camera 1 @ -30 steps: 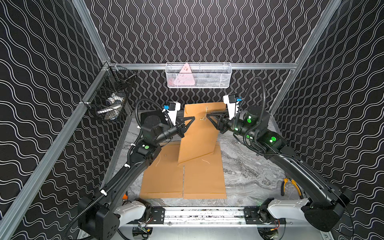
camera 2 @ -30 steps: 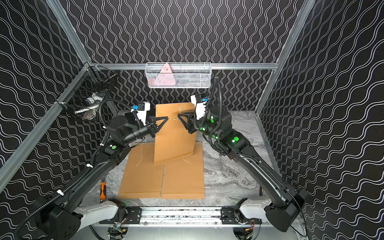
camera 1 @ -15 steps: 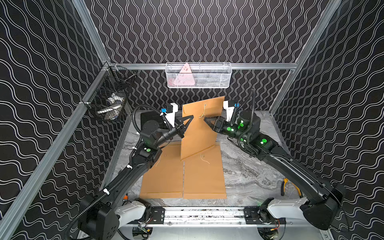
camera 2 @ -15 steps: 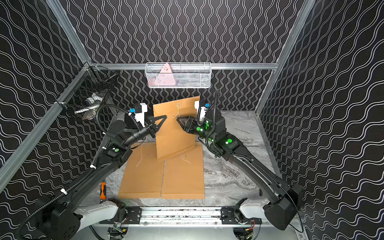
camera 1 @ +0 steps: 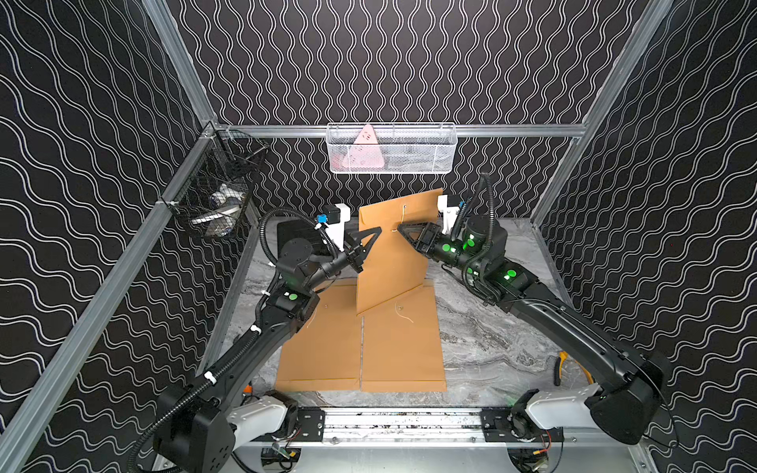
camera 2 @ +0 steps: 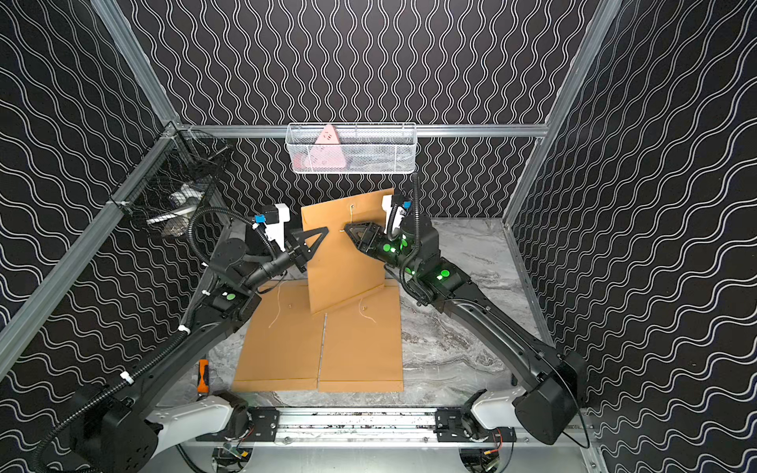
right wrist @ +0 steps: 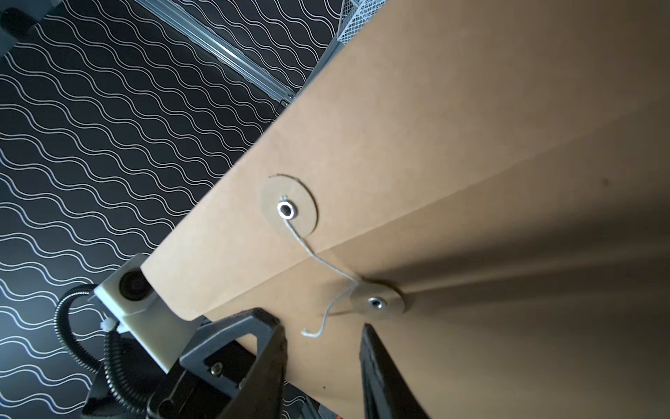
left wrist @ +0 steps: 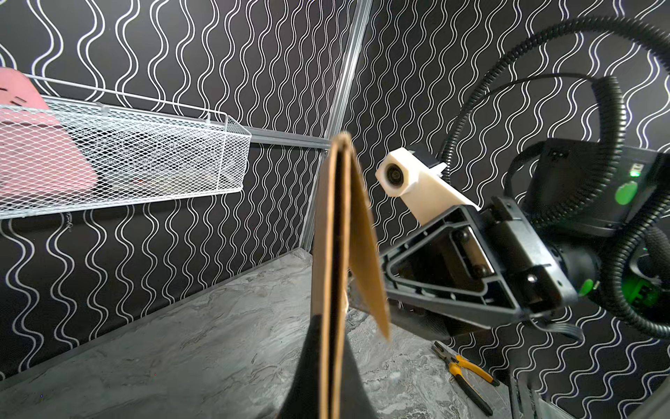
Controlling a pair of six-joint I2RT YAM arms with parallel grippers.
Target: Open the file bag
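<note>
Upright file bag [camera 1: 393, 266] stands between left claw [camera 1: 379, 230] and right claw [camera 1: 400, 227]; bare desk [camera 1: 491, 348] at its three o'clock lies open, pliers [camera 1: 559, 368] edging it.

You have no legible text, label or number here; dark marks on the pink triangle [camera 1: 368, 135] in the far basket [camera 1: 422, 153] are unreadable.

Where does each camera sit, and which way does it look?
Top views: high in front, looking down on file bag; left arm, right arm show.
Left wrist: on left arm, along the bag's edge; left gripper shut on it.
Right wrist: on right arm, facing the string; right gripper open.
Shared: each wrist view shows the other's camera.
</note>
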